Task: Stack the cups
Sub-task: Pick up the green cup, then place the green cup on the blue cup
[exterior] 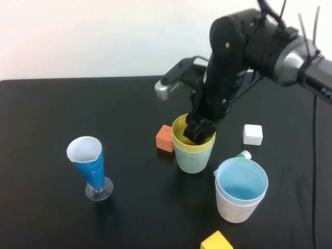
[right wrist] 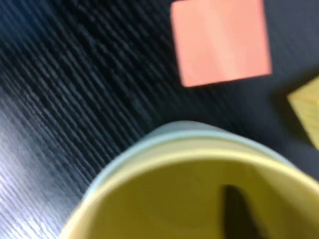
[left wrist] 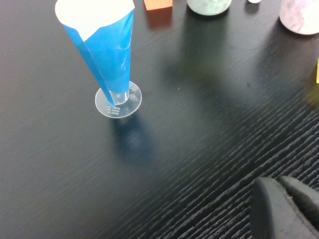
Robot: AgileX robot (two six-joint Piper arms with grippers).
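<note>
A yellow cup (exterior: 179, 136) sits nested in a green cup (exterior: 193, 158) at the table's middle. At the front right, a light blue cup (exterior: 241, 184) sits nested in a pink cup (exterior: 236, 210). My right gripper (exterior: 199, 130) reaches down at the yellow cup's far rim, partly inside its mouth. The lower half of the right wrist view is filled by the yellow cup (right wrist: 174, 199) with the green cup's rim (right wrist: 189, 132) around it. My left gripper (left wrist: 278, 180) is shut and empty, high over bare table near the paper cone; it is out of the high view.
A blue-and-white paper cone (exterior: 91, 166) on a clear base stands at the front left. An orange block (exterior: 165, 138) lies just left of the green cup. A white block (exterior: 252, 134) and a small green-and-white object (exterior: 244, 154) lie to its right. A yellow block (exterior: 216, 241) sits at the front edge.
</note>
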